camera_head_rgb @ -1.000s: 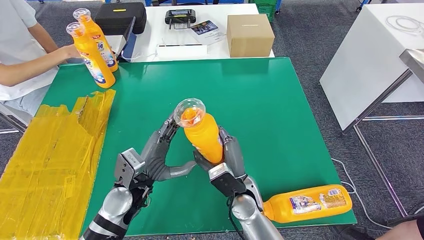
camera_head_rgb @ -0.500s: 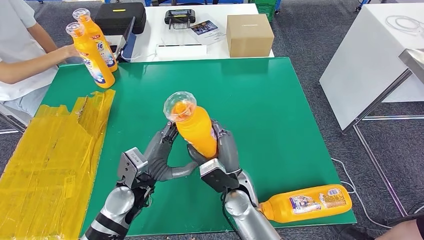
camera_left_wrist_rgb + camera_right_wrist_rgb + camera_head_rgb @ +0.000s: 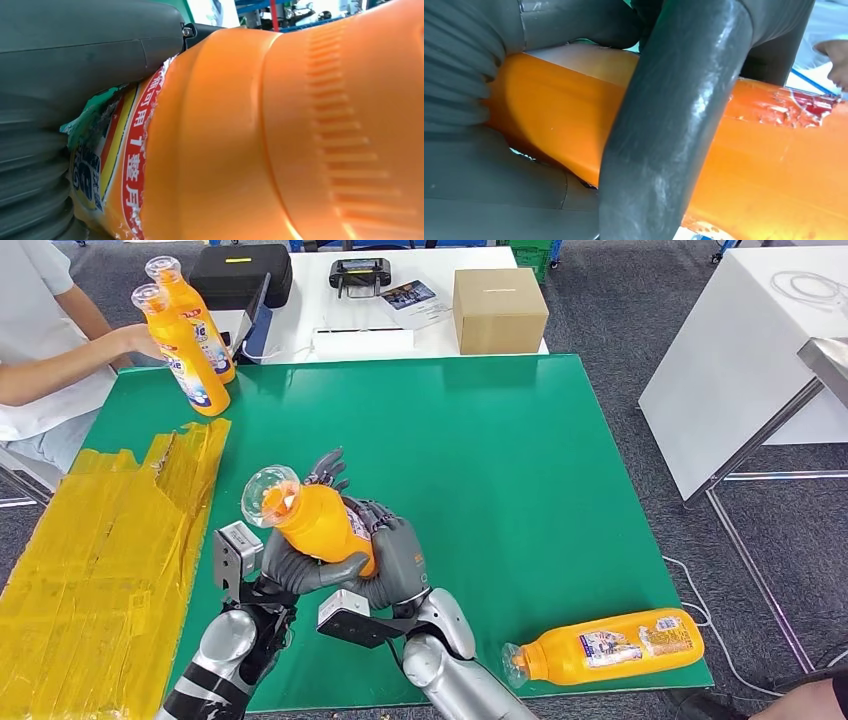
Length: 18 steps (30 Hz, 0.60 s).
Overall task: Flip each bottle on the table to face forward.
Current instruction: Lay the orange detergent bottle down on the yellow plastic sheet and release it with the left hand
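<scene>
An orange bottle [image 3: 318,528] with a clear cap [image 3: 267,496] is held tilted above the green table [image 3: 520,460], cap pointing left and up. My right hand [image 3: 395,558] wraps its lower body, and a dark finger [image 3: 664,125] crosses the orange bottle [image 3: 774,175] in the right wrist view. My left hand [image 3: 296,570] cups it from below with the thumb, its fingers [image 3: 326,468] rising behind. The left wrist view has the label [image 3: 112,165] pressed against the left hand [image 3: 75,60]. A second orange bottle [image 3: 612,645] lies on its side at the front right edge.
Two orange bottles [image 3: 188,352] stand at the table's far left corner, with a person's hand [image 3: 135,340] on them. Yellow taped sheeting [image 3: 100,540] covers the left side. Behind the green table a white table carries a cardboard box [image 3: 500,308] and a black case [image 3: 240,275].
The held bottle has tipped from nearly upright over to the left and moved left. My right hand has turned with it, and my left hand is open under it.
</scene>
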Each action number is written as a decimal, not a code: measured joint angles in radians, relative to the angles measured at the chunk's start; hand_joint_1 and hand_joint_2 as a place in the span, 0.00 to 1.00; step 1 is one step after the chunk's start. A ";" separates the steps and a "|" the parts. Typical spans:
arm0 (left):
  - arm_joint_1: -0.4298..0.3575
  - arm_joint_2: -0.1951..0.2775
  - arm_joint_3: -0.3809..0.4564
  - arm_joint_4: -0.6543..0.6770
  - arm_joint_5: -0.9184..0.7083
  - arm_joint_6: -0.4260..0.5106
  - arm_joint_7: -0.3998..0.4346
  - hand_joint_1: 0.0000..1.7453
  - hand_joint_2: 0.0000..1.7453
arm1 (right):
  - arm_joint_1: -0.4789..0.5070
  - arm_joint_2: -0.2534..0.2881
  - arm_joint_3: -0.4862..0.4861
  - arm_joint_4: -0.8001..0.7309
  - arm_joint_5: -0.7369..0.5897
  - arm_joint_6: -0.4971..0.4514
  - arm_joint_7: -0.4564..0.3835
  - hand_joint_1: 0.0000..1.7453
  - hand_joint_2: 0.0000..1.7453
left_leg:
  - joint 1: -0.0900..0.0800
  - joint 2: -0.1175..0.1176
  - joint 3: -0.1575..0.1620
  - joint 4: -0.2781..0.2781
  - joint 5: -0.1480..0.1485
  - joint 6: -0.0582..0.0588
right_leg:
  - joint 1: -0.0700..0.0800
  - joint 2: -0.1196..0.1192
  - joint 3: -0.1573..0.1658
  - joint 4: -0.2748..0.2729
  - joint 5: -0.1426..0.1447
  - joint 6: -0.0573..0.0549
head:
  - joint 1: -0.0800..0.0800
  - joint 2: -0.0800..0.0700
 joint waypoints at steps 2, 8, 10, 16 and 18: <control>0.006 0.000 0.009 0.002 0.004 0.000 0.000 0.00 1.00 | -0.011 0.000 0.010 0.021 -0.006 0.001 0.000 1.00 1.00 | 0.000 0.000 0.000 0.000 0.000 0.000 | 0.000 0.000 0.000 0.000 0.000 0.000 | 0.000 0.000; 0.024 0.000 0.029 0.003 0.013 0.003 0.000 0.00 1.00 | -0.035 0.004 0.039 0.074 -0.024 0.002 -0.002 1.00 1.00 | 0.000 0.000 0.000 0.000 0.000 0.000 | 0.000 0.000 -0.001 0.000 0.000 0.000 | 0.000 0.000; 0.028 0.000 0.033 0.003 0.014 0.003 0.000 0.00 1.00 | -0.040 0.004 0.045 0.084 -0.026 0.002 -0.002 1.00 1.00 | 0.000 0.001 0.000 0.000 0.000 0.000 | 0.000 0.000 -0.001 0.000 0.000 0.000 | 0.000 0.000; 0.032 0.000 0.041 0.003 0.015 0.003 0.000 0.00 1.00 | -0.048 0.006 0.052 0.101 -0.027 0.001 -0.002 1.00 1.00 | 0.000 0.001 0.000 0.000 0.000 0.000 | 0.000 0.001 -0.001 0.000 0.000 0.000 | 0.000 0.000; 0.033 0.000 0.042 0.003 0.015 0.003 0.000 0.00 1.00 | -0.050 0.006 0.053 0.105 -0.027 0.001 -0.002 1.00 1.00 | 0.000 0.001 0.000 0.000 0.000 0.000 | 0.000 0.001 -0.001 0.000 0.000 0.000 | 0.000 0.000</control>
